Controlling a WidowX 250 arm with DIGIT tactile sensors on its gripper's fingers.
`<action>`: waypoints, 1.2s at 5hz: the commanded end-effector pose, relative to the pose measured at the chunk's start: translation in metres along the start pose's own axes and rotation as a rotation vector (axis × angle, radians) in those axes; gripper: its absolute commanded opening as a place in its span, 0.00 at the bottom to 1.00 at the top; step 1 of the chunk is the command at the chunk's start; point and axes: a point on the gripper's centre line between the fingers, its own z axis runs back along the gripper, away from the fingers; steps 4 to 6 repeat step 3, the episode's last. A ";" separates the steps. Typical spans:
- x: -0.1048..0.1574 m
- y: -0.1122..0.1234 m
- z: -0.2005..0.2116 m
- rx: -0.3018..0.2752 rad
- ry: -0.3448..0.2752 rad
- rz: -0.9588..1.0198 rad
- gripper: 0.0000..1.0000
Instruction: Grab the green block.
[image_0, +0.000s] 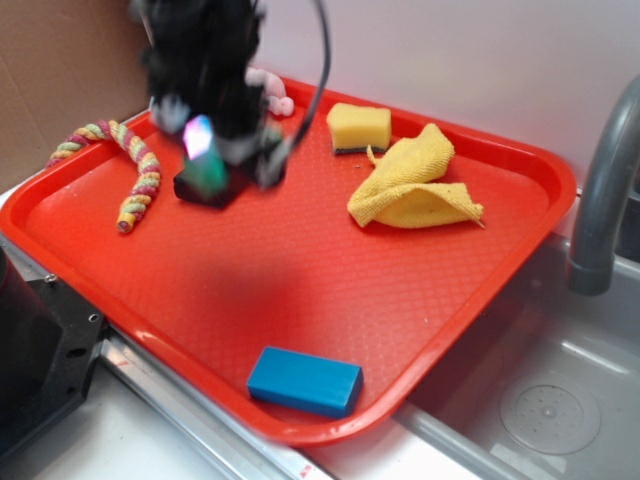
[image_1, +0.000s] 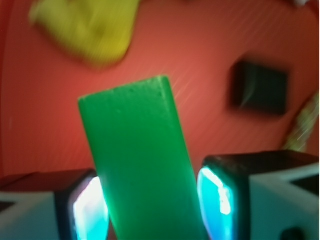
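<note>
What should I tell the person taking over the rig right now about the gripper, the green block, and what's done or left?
Gripper: shut on the green block, which sits between the two finger pads and sticks out past them in the wrist view.
Position: arm is over the far left part of the red tray, above the black block; the exterior view is motion-blurred, so exact height is unclear.
Other items: blue block at the tray's near edge, yellow cloth and sponge at the far side, untouched.
Done: green block appears grabbed.
Left: confirm the grip is secure; nothing else visibly needed.
</note>
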 end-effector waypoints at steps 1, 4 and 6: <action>0.026 0.091 0.100 -0.063 0.051 0.067 0.00; 0.017 0.075 0.108 -0.012 0.036 0.012 0.00; 0.017 0.075 0.108 -0.012 0.036 0.012 0.00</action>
